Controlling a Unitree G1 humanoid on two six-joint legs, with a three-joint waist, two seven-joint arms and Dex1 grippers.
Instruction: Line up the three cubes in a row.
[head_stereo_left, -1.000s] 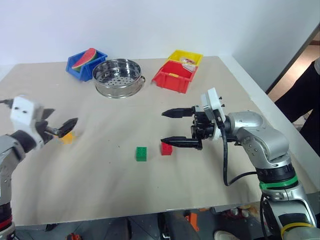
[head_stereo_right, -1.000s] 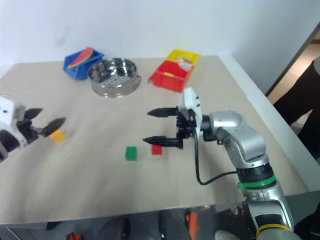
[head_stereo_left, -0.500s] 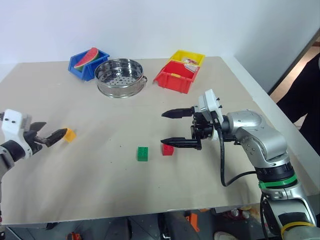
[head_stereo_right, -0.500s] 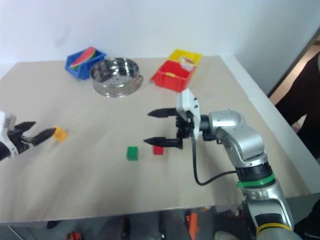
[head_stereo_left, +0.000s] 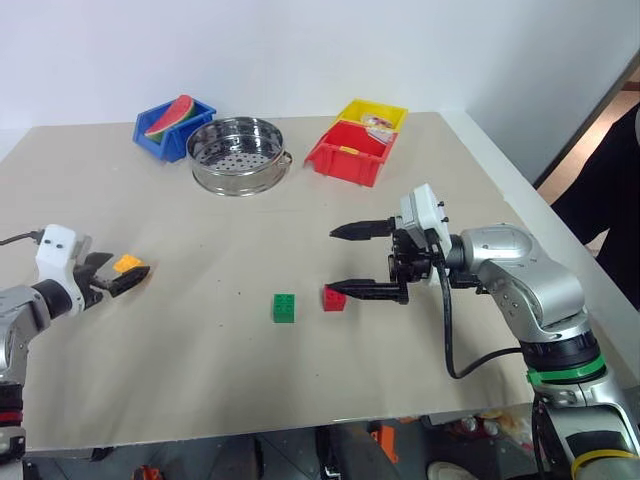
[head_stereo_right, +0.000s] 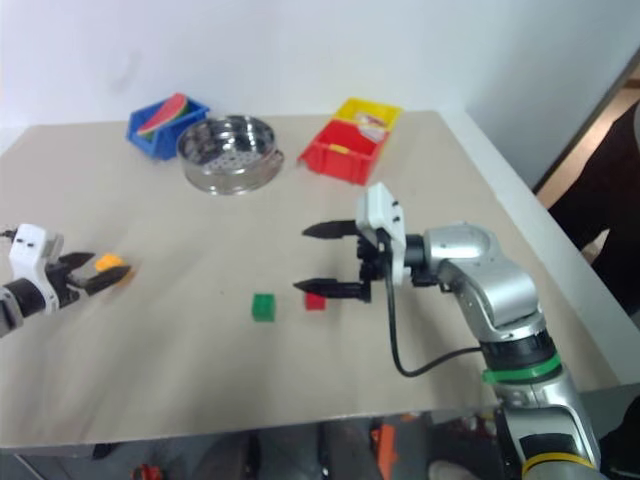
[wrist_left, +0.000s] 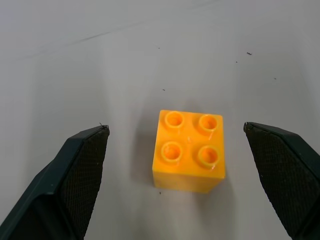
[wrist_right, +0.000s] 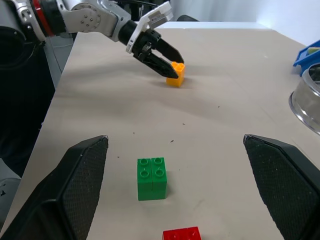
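Far left on the table (head_stereo_left: 300, 400): left gripper (head_stereo_left: 122, 279) low over the surface, fingers spread wide, with the orange cube (head_stereo_left: 127, 264) between the tips; partly covered by the near finger from the head views, so contact hard to judge there. From the left wrist view, orange cube (wrist_left: 189, 150) resting flat on the table, studs up, clear gaps to both fingers (wrist_left: 80, 170), nearer the one on the picture's right than centred; not gripped. Toward the middle: green cube (head_stereo_left: 284, 307) alone on bare table, well apart from the orange one. Just beside it on the right, with a small gap, red cube (head_stereo_left: 334, 298), roughly level with the green one. In the right wrist view, red cube (wrist_right: 182, 234) cut off by the picture's edge, only its studded top showing. Right of that: right gripper (head_stereo_left: 345, 259) pointing left, fingers wide apart, holding nothing; lower fingertip just at the red cube, whether touching or hanging slightly above it impossible to tell; upper finger well clear, over bare table. At the far side: blue bin (head_stereo_left: 170, 128) with a watermelon slice (head_stereo_left: 168, 115), steel steamer pan (head_stereo_left: 237, 155), then red bin (head_stereo_left: 350, 155) and yellow bin (head_stereo_left: 371, 115), contents too small to make out. At the right edge, part of a person (head_stereo_left: 600, 195) in dark clothing, cut off.
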